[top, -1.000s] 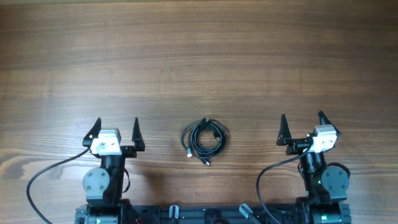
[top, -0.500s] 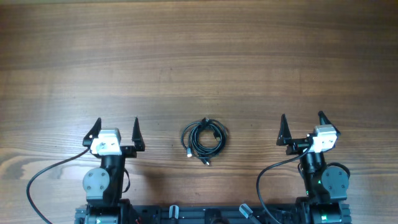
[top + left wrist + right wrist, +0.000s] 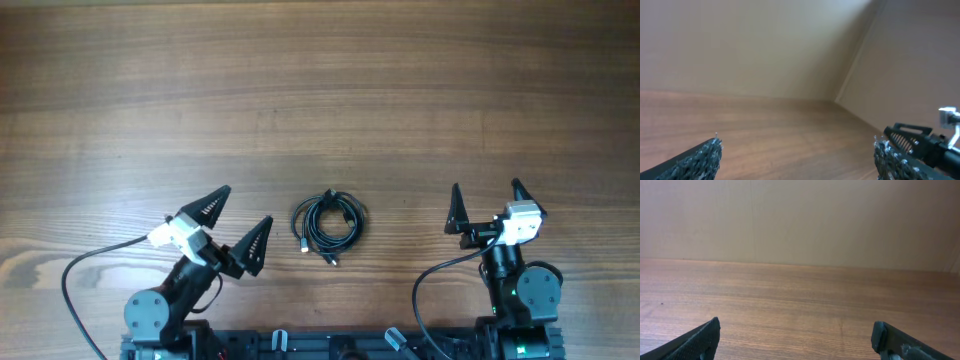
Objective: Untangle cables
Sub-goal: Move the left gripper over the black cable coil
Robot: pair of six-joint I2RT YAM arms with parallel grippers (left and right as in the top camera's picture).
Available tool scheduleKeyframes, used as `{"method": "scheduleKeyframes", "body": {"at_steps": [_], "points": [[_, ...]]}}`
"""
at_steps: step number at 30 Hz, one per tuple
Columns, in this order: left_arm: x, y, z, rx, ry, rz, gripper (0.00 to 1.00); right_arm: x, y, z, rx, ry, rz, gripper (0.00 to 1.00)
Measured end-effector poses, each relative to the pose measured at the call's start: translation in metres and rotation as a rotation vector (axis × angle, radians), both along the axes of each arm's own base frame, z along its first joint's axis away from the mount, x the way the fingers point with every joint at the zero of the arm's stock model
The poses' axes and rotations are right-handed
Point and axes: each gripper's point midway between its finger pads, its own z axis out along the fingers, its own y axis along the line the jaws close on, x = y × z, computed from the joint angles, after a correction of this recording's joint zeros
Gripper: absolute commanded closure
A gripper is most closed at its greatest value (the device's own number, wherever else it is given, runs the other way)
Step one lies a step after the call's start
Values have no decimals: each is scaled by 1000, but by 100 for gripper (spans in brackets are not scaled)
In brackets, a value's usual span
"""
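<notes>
Cables lie coiled in one tight bundle toward the robot-side edge of the counter, untouched. Left hand and right hand sit either side, apart from it, both wide open, empty. Untangling has not begun.

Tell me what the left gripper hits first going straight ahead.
Probably nothing: the left gripper aims diagonally past the far side of the cables, over bare table; height unclear.
</notes>
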Motion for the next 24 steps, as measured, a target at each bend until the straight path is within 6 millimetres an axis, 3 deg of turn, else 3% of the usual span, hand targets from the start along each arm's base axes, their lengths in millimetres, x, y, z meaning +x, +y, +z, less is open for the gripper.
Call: {"method": "scheduleKeyframes", "body": {"at_steps": [3,8,10,13,16,19,20,21,24], "points": [[-7,1,29,-9,-58,5,0,0,0,0,0,0,0,0],[-29,4,117,-21,-177,24,0,0,0,0,0,1,0,0],[-26,5,140,-22,-120,33,0,0,0,0,-1,2,0,0],[-4,6,167,-21,102,42,0,0,0,-1,-3,6,0,0],[19,11,166,24,467,75,0,0,0,-1,-3,6,0,0],[38,15,141,60,767,95,0,0,0,-2,-3,7,0,0],[47,13,127,64,854,77,0,0,0,-2,-3,7,0,0],[45,10,99,64,1009,48,0,0,0,-1,-3,6,0,0],[43,4,71,63,1176,9,0,0,0,-2,-3,7,0,0]]}}
